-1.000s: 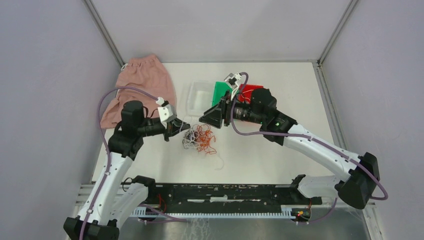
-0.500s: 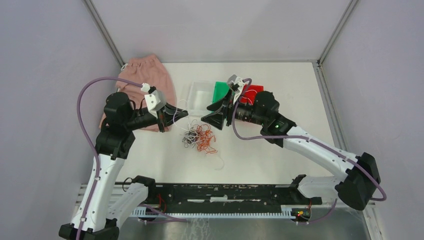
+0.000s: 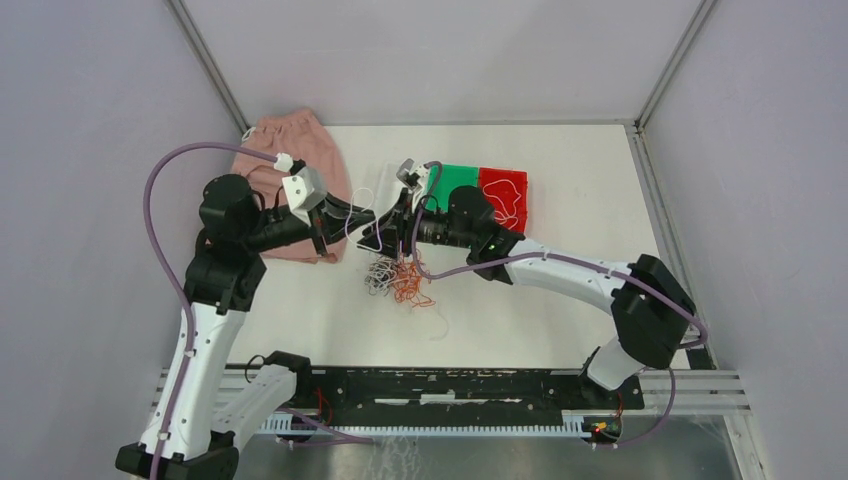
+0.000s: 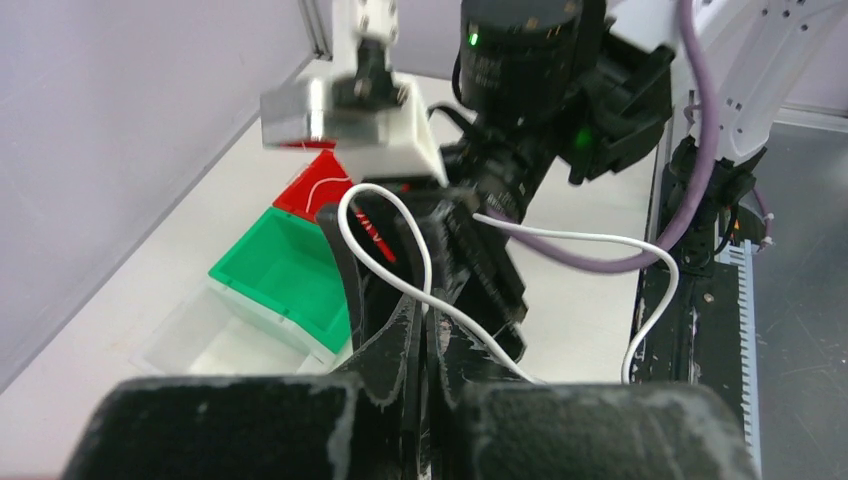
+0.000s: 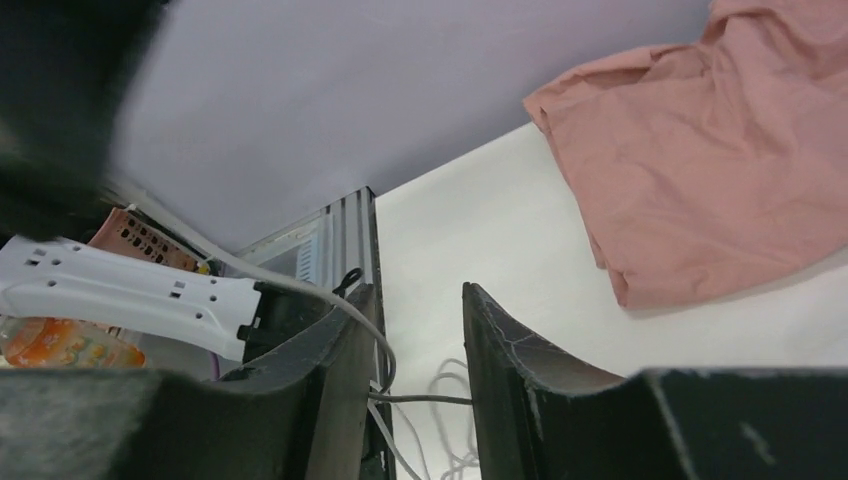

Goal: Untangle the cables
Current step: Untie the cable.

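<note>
The clump of cables, white, orange-red and black strands, lies on the table at centre. My left gripper is raised above and left of it. It is shut on a white cable, which loops up from its fingertips and trails down to the right. My right gripper is near the left gripper's tips but lower, above the clump. It is open, and a thin pale strand crosses the gap between its fingers.
A pink cloth lies at the back left, also in the right wrist view. A green bin, a red bin and a clear bin stand behind the grippers. A loose white strand lies near the clump.
My left gripper rose off the clump and drew a white cable up. My right arm swung left and is now near the left gripper but lower, above the clump.
</note>
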Action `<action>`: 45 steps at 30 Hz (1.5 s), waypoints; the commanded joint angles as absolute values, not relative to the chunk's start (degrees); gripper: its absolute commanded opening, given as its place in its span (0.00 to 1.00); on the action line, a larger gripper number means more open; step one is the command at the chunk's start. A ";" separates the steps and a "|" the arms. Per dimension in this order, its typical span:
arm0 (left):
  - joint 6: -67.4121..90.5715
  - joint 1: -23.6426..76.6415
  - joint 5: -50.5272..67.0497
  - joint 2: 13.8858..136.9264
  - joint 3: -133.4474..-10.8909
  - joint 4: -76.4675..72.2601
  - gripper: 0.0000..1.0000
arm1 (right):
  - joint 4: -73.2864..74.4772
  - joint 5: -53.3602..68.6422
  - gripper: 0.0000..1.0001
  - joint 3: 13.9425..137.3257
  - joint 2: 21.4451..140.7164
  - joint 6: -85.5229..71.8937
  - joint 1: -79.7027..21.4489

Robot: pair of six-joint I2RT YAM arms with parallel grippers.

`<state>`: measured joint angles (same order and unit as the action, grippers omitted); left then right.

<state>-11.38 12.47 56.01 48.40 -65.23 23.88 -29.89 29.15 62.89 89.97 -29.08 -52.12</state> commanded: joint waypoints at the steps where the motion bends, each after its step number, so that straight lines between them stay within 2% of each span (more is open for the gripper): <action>1: -8.94 12.58 56.00 48.46 -70.08 21.60 0.03 | -35.36 26.00 0.41 63.97 92.96 -31.73 -52.15; 5: -7.59 12.57 53.34 49.30 -73.54 17.83 0.03 | -34.90 20.26 0.37 60.26 94.86 -29.21 -52.59; 14: -3.47 12.63 46.31 53.92 -85.21 5.88 0.03 | -33.70 11.67 0.51 57.85 99.60 -24.38 -54.48; 25: -1.68 12.61 39.40 60.38 -99.64 -3.70 0.03 | -33.69 4.16 0.56 54.29 101.83 -22.16 -56.53; 32: -5.37 12.57 32.31 63.99 -108.64 -12.62 0.03 | -35.64 0.27 0.61 50.53 100.61 -22.14 -56.94; 40: -19.19 12.57 30.88 66.94 -115.75 -21.86 0.03 | -36.51 -1.69 0.66 47.64 99.71 -23.07 -57.29; 45: -24.09 12.58 30.78 68.53 -119.15 -22.41 0.03 | -36.86 -2.81 0.69 46.40 97.93 -23.05 -57.30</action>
<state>-16.05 12.47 32.12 67.55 -116.84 -18.35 -33.67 -0.69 47.05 101.21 -22.87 -56.93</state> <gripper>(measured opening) 0.051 0.684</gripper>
